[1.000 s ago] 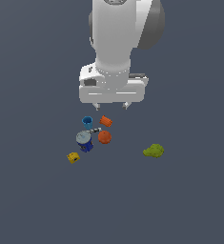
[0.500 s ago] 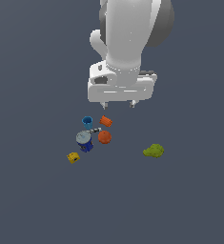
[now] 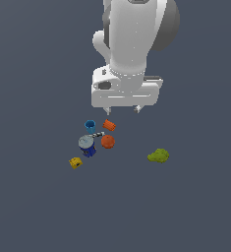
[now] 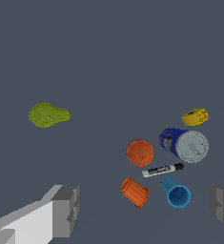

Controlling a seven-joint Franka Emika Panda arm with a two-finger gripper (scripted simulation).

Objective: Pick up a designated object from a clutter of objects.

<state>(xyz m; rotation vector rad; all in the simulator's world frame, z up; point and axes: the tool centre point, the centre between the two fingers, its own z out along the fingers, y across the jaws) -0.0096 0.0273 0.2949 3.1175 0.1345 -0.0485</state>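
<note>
In the exterior view, going from left to right, the first thing is the small mustard-yellow block (image 3: 76,162). It has a dark mark on it. It lies on the grey floor (image 3: 33,206) in the lower left part of the frame, a little apart from the other small things.

Just up and to the right of it stands the blue can with a grey lid (image 3: 87,145). Above the can is the blue cup (image 3: 90,126). A thin black and white pen (image 3: 98,134) lies between the cup and the can. Next to the pen is the orange-red ball (image 3: 107,141). Above the ball is the orange ridged piece (image 3: 109,125).

The big white robot arm (image 3: 134,39) fills the top middle of the frame. Its gripper (image 3: 122,110) hangs above the orange ridged piece and touches nothing. The two fingers are spread wide and hold nothing. In the wrist view one grey fingertip (image 4: 66,212) shows low at one side and the other low at the far side, with the cup and the orange ridged piece between them, farther away.

Far to the right in the exterior view, well apart from the rest, lies the yellow-green lumpy blob (image 3: 158,156).
</note>
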